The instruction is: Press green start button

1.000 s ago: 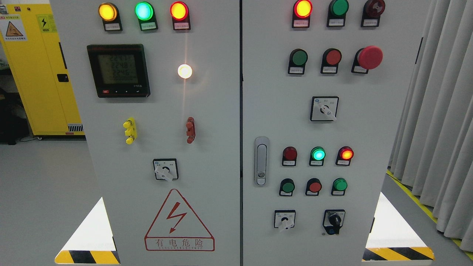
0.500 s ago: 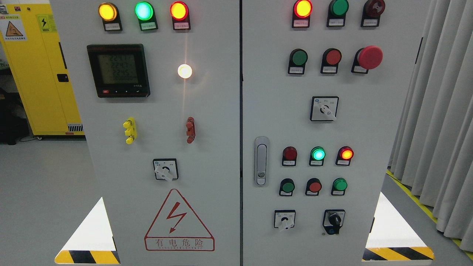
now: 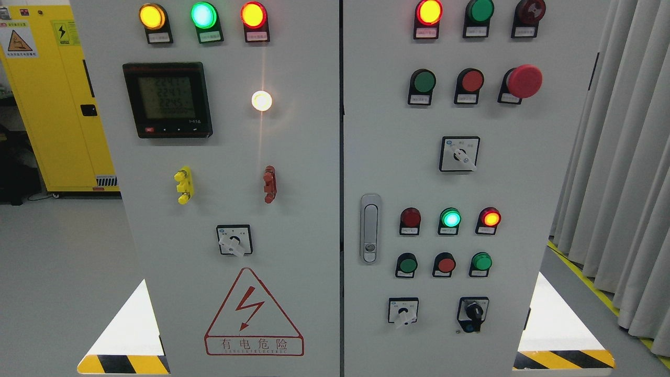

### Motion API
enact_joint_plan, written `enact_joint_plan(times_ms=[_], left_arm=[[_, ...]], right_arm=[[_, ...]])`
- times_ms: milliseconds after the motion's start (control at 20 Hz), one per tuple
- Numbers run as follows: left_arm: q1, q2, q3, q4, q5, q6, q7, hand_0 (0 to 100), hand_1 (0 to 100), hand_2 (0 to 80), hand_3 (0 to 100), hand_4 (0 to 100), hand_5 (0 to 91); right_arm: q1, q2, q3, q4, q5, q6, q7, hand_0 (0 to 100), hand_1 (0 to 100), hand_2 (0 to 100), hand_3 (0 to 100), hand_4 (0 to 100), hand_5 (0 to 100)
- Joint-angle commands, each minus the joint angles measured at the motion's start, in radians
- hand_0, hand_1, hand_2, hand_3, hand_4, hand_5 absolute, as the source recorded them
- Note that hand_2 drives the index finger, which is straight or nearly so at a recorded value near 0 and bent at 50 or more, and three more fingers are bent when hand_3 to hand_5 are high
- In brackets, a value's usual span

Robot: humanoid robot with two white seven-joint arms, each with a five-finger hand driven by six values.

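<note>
A grey electrical cabinet (image 3: 293, 173) with two doors fills the view. On the right door there are green push buttons: one in the upper row (image 3: 424, 81), and two in the lower row at the left (image 3: 407, 265) and at the right (image 3: 481, 261). Red buttons (image 3: 472, 81) (image 3: 446, 264) sit beside them. A lit green lamp (image 3: 450, 218) glows above the lower row. I cannot tell which green button is the start button; the labels are too small to read. Neither of my hands nor arms is in view.
A red mushroom stop button (image 3: 524, 81) sticks out at the upper right. Rotary switches (image 3: 459, 154) (image 3: 403, 311), a key switch (image 3: 473, 313) and a door handle (image 3: 370, 228) are on the right door. A yellow cabinet (image 3: 52, 99) stands at the left, grey curtains (image 3: 623, 157) at the right.
</note>
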Motion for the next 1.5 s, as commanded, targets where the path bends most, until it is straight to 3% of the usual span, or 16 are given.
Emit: enact_joint_plan(times_ms=[0, 200, 400, 550, 600, 750, 1050, 1300, 1450], left_arm=[[0.018, -0.024, 0.0, -0.017, 0.0, -0.001, 0.0, 12, 56, 0.0, 0, 0, 0.0], [0.018, -0.064, 0.001, -0.017, 0.0, -0.001, 0.0, 12, 56, 0.0, 0, 0, 0.0], [0.018, -0.089, 0.001, -0.02, 0.0, -0.002, 0.0, 12, 56, 0.0, 0, 0, 0.0], [0.018, -0.103, 0.001, -0.014, 0.0, -0.002, 0.0, 12, 56, 0.0, 0, 0, 0.0], [0.018, -0.106, 0.001, -0.014, 0.0, -0.002, 0.0, 12, 56, 0.0, 0, 0, 0.0], [0.02, -0.118, 0.001, -0.012, 0.0, -0.002, 0.0, 12, 56, 0.0, 0, 0, 0.0], [0.018, -0.149, 0.001, -0.018, 0.002, -0.002, 0.0, 12, 56, 0.0, 0, 0, 0.0], [0.018, -0.156, 0.0, -0.018, 0.0, -0.004, 0.0, 12, 56, 0.0, 0, 0, 0.0], [0.018, -0.161, 0.0, -0.017, 0.002, -0.004, 0.0, 12, 56, 0.0, 0, 0, 0.0]], right_arm=[[0.103, -0.015, 0.09, -0.557, 0.081, -0.002, -0.006, 15, 34, 0, 0, 0, 0], [0.109, -0.018, 0.087, -0.735, 0.16, -0.022, -0.014, 15, 35, 0, 0, 0, 0], [0.108, -0.018, 0.059, -0.873, 0.242, -0.118, -0.017, 15, 38, 0, 5, 1, 0], [0.111, -0.014, -0.005, -0.974, 0.39, -0.241, -0.035, 15, 39, 0, 11, 10, 0], [0.111, -0.012, -0.017, -1.002, 0.443, -0.294, -0.051, 15, 41, 0, 17, 16, 2], [0.112, -0.011, -0.059, -1.121, 0.574, -0.391, -0.083, 19, 46, 0, 25, 27, 16], [0.108, -0.012, -0.074, -1.358, 0.709, -0.44, -0.092, 22, 50, 0, 38, 41, 26], [0.089, -0.012, -0.102, -1.474, 0.849, -0.467, -0.143, 23, 55, 0, 53, 49, 36], [0.019, -0.014, -0.106, -1.508, 0.934, -0.467, -0.143, 23, 60, 0, 62, 58, 45]])
